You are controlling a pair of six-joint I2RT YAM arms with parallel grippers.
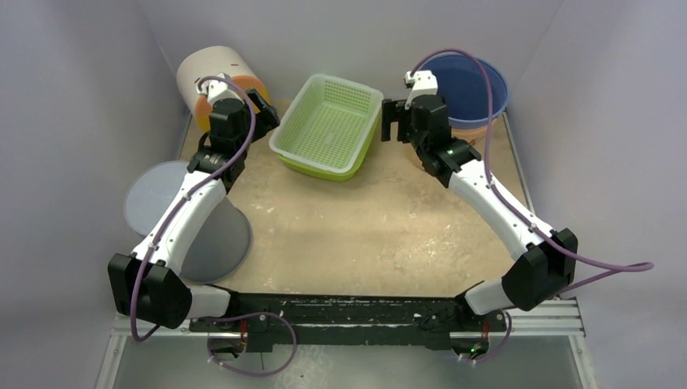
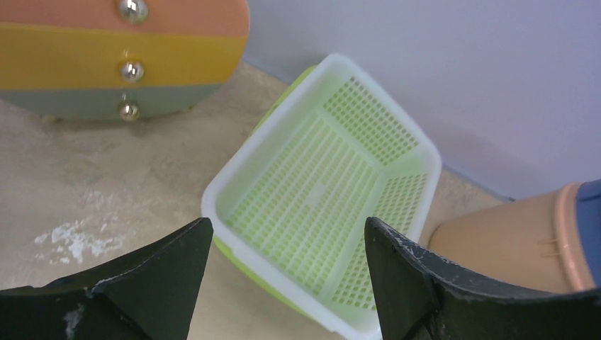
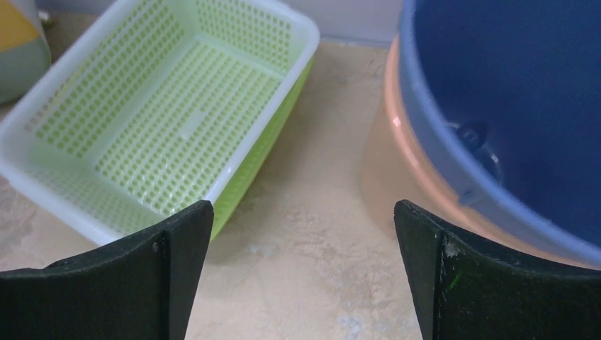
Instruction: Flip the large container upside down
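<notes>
Beige surface (image 1: 364,235), pale walls all round | left claw (image 2: 287,223) jaws wide apart, gripping nothing, hovering by the green basket (image 1: 328,130) | right claw (image 3: 303,205) spread wide too, empty, between basket and blue tub (image 1: 470,85) | basket upright at far centre, open side up, empty | blue tub nested in peach tub (image 3: 383,163), far right

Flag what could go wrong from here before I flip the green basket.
1. The green basket sits between the striped bucket and the blue tub; tipping it may knock either one.
2. The right end effector hangs open in the gap beside that tub and could clip its rim.
</notes>
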